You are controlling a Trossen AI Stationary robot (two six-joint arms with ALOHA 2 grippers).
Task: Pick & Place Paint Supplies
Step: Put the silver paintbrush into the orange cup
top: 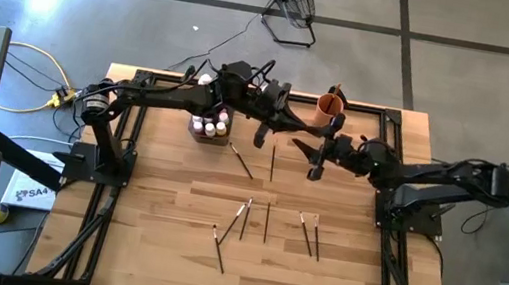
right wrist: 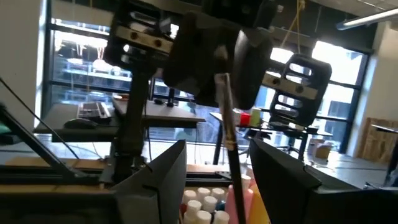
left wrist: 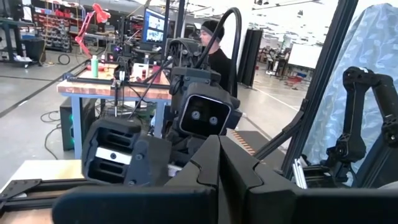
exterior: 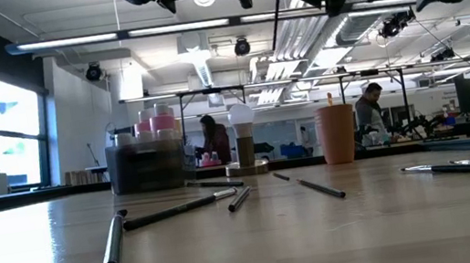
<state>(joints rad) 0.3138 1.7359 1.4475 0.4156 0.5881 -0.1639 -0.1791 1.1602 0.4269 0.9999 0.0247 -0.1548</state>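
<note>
Overhead, both arms are seen meeting above the far middle of the table [top: 166, 261]. The left gripper [top: 263, 136] is held with its fingers pressed together on a brush [right wrist: 227, 134], whose dark handle is seen hanging from it in the right wrist view. The right gripper [top: 310, 161] is held just beside it with its fingers [right wrist: 165, 177] partly open on either side of that brush; whether they touch it cannot be told. The bottles [top: 209, 126], pink ones and white-capped ones, are grouped in a tray [exterior: 143, 167] under the left arm, and an orange cup [top: 330, 108] is stood near the far edge. More brushes [top: 245, 220] are scattered flat on the wood nearer the front, apart from both grippers.
</note>
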